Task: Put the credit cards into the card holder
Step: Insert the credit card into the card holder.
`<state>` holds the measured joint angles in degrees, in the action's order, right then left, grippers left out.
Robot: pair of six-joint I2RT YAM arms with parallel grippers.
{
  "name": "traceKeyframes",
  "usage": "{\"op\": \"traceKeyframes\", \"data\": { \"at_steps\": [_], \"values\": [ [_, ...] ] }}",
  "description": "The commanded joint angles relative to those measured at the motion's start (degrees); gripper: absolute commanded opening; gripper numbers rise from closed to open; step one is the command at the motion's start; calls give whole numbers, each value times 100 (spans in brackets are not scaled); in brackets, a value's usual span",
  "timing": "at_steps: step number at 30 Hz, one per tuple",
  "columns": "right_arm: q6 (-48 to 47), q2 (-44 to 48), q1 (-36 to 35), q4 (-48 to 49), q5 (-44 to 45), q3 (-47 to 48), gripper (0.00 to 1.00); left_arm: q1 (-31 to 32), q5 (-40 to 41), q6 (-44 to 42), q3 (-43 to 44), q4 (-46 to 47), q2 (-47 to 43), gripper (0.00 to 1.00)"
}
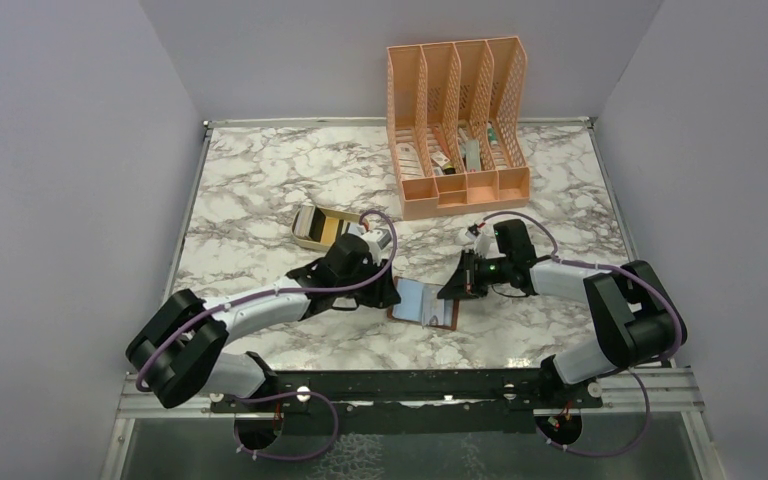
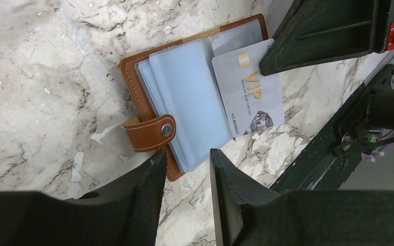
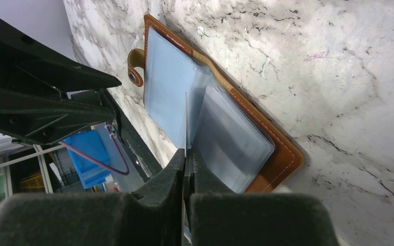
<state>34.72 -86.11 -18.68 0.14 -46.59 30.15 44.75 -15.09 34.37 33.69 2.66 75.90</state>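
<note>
The card holder lies open on the marble table, brown leather with pale bluish pockets and a snap tab. My right gripper is shut on a pale "VIP" credit card. It holds the card edge-on at the gap between the holder's two pocket stacks. My left gripper is open and empty, its fingertips at the holder's edge beside the snap tab. It also shows in the top view. More credit cards sit in a small beige tray.
The beige tray lies just behind my left gripper. A tall peach four-slot organiser with small items stands at the back right. The two grippers are close together over the holder. The table's front edge runs a short way in front of the holder.
</note>
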Motion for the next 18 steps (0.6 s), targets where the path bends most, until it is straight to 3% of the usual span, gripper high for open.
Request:
{"op": "traceKeyframes", "data": {
  "at_steps": [1,8,18],
  "values": [
    [81,-71,-13,239,-140,79,1,24,-80,18,-87,355,185,38],
    [197,-298,-13,387,-93,100,1,50,-193,-4,-173,525,590,25],
    [220,-559,-13,631,-105,142,1,104,-5,-72,-277,397,856,24]
  ]
}}
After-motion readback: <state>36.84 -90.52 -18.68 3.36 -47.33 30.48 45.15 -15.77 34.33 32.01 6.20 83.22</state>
